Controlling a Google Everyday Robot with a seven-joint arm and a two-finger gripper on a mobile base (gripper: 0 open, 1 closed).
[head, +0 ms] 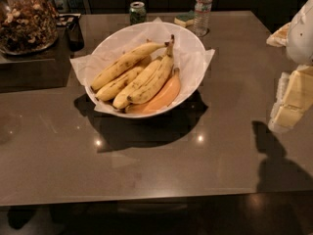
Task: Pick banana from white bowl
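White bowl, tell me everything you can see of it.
The white bowl is large, round, wide and shallow, and stands upright on the brown table. Crumpled white paper lines it and sticks out past the rim. Inside lie the long speckled banana, shorter bananas and an orange-tinted one. The gripper hangs at the picture's right edge, apart from it.

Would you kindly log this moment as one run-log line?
phase: pre-grasp | gripper: frame's right edge, clear of white bowl | banana: lying in bowl, ungrasped
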